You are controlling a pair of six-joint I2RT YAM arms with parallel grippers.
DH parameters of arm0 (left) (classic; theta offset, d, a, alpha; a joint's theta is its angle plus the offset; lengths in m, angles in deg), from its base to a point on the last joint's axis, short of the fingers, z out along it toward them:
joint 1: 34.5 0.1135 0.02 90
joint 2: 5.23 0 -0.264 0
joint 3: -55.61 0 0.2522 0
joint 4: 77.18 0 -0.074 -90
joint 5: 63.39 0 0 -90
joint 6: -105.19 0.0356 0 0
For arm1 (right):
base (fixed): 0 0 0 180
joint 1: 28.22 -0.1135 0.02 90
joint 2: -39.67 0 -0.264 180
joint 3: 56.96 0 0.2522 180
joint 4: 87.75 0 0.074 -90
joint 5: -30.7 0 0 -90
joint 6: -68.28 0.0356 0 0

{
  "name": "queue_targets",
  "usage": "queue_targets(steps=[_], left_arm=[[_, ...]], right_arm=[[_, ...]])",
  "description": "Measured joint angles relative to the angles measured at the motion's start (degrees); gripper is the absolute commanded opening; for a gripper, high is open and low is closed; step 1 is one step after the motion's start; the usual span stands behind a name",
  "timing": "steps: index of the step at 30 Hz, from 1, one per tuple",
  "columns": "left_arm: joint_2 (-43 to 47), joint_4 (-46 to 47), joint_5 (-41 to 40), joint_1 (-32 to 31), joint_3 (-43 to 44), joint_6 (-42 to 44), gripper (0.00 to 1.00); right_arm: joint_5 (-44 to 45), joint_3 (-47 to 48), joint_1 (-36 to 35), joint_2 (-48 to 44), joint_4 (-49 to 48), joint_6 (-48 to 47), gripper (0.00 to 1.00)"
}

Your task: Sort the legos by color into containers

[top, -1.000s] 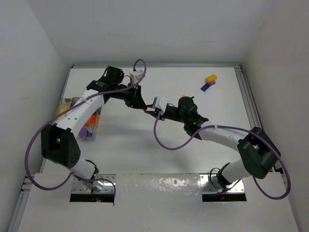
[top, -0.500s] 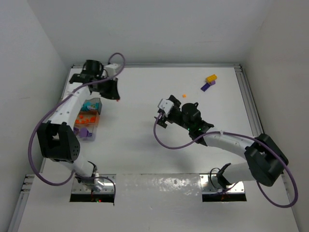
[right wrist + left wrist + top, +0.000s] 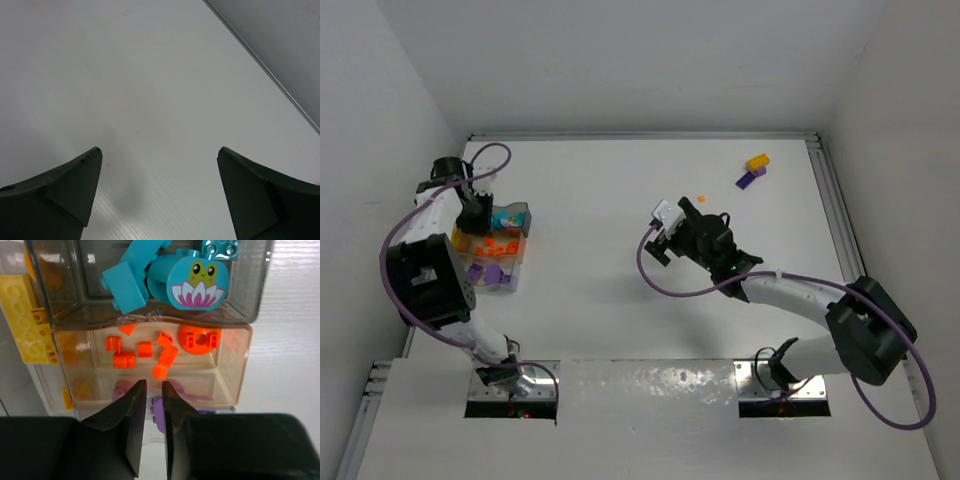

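"Four colours, one clear plastic divided tray. Why is the left pincer poised right over it?"

"Its jaws are barely parted with nothing between them, just above the tray's middle compartment, where the small orange plastic bricks lie. The teal bricks fill the next one. I'd call it a drop-off pose."

"And the right pincer?"

"Spread wide and empty over the white counter, well apart from the tray. A yellow brick, purple brick and tiny orange stud lie loose beyond it, so fetching probably comes next."
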Motion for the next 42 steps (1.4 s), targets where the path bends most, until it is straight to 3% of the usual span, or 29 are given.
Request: queue_targets(steps=[6, 9, 10, 14, 16, 18, 20, 25, 42], left_arm=[[-5.35, 3.06, -1.81, -0.31, -0.2, 1.53, 0.42], [-5.88, 3.76, -2.14, -0.24, -0.2, 1.53, 0.46], [-5.86, 3.98, -2.14, -0.24, -0.2, 1.49, 0.47], [-5.81, 3.61, -1.05, -0.24, 0.48, 0.94, 0.48], [-5.73, 2.95, 0.5, -0.24, 2.03, 0.22, 0.49], [-5.09, 2.89, 2.45, -0.24, 4.04, -0.76, 0.49], [-3.87, 2.97, 4.11, -0.24, 5.38, -1.62, 0.49], [-0.24, 2.89, 6.95, -0.24, 6.32, -2.75, 0.49], [0.48, 2.23, 10.1, -0.24, 6.16, -4.68, 0.49]], right_arm=[[3.02, 9.03, 4.15, 2.58, 8.85, 9.42, 0.92], [2.25, 12.92, 9.31, 3.48, 12.98, 16.61, 0.75], [1.29, 14.6, 11.76, 4.09, 15.02, 19.23, 0.62], [-0.9, 22.18, 20.63, 9.46, 22.56, 27.21, 0.39], [-0.42, 27.41, 23.91, 14.4, 27.26, 28.96, 0.38], [1.38, 33.9, 25.49, 20.7, 32.89, 29.88, 0.51], [3.48, 40.89, 25.68, 27.3, 38.32, 30.58, 0.57], [7.08, 55.39, 25.27, 41.72, 47.45, 31.41, 0.56], [8.72, 59.76, 25.0, 50.97, 51.71, 32.68, 0.43]])
